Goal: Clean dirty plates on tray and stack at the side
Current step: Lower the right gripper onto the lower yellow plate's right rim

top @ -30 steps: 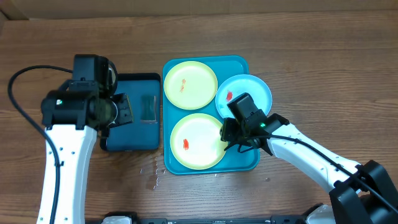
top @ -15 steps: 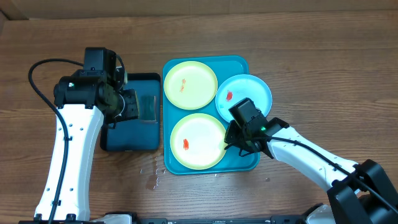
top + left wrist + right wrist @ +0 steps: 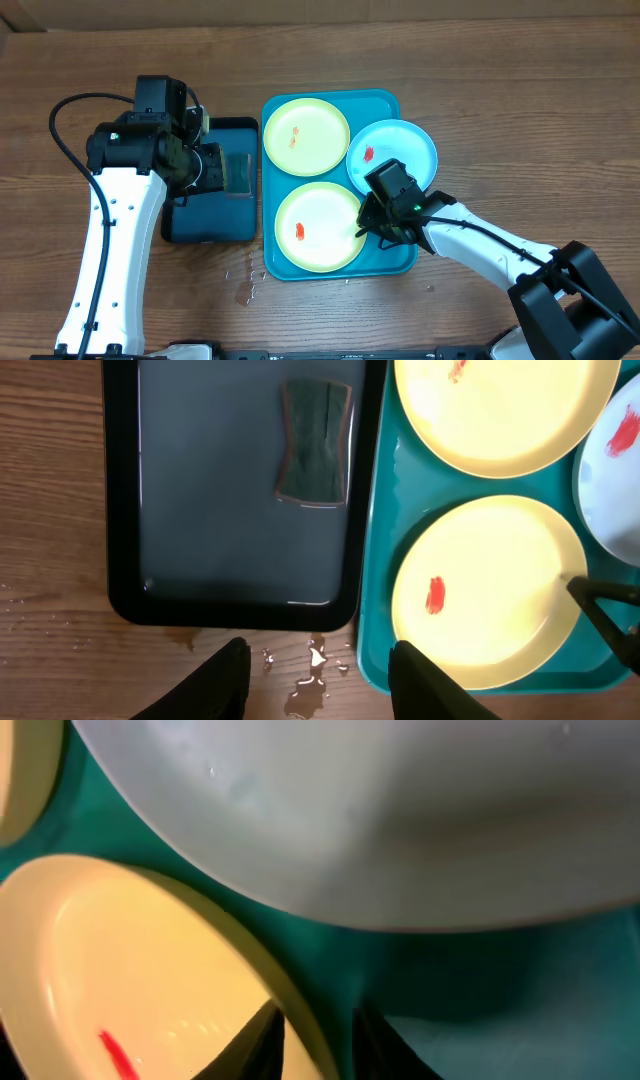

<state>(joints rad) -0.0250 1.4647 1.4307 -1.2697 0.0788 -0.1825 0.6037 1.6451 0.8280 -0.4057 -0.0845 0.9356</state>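
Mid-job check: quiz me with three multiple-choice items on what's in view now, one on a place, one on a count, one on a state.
1. The sponge lies: A) on the table; B) in the dark tray; C) on a plate.
2. Of the far yellow plate, near yellow plate and blue plate, how many show red or orange smears? A) one; B) two; C) three.
3. The left fingers are: A) open, empty; B) shut on the sponge; C) shut on a plate.
Answers: 1 B, the left wrist view shows it on that tray's floor. 2 C, each carries a smear overhead. 3 A, they stand apart with nothing between them.
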